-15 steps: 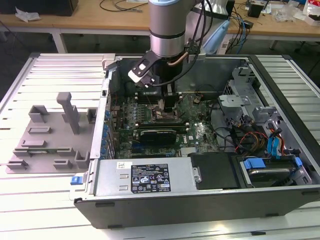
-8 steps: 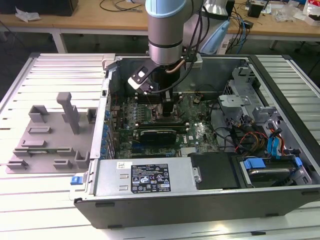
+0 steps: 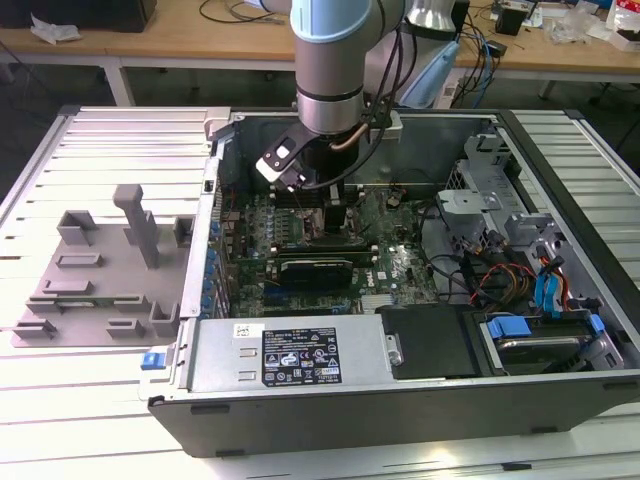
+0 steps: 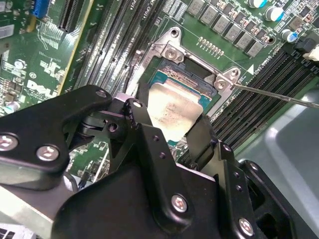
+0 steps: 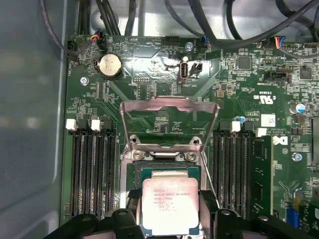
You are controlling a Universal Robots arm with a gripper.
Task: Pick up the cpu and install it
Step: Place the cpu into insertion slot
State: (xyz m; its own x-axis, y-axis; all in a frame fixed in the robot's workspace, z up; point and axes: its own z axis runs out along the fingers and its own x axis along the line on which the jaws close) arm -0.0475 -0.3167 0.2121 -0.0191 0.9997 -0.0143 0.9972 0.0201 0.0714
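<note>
Cpu (image 5: 171,206) hangs pinched between the narrowed fingers (image 4: 201,137), just over the open socket (image 5: 169,172), upper centre of the exterior view. Installing is in hand; seating it likely calls for square alignment and a gentle descent.

Open socket frame (image 5: 169,104) beside cpu (image 5: 171,206)

Here's the thick, round silver-grey arm (image 3: 335,60), pale blue cap up top, a dark band ringing its lower end. Black cables (image 3: 392,60) trail alongside. In the second wrist view, the matte black gripper (image 4: 172,124): angular plates, jointed fingers (image 4: 137,117), and shiny silver screw heads (image 4: 178,202) dotted across.
</note>
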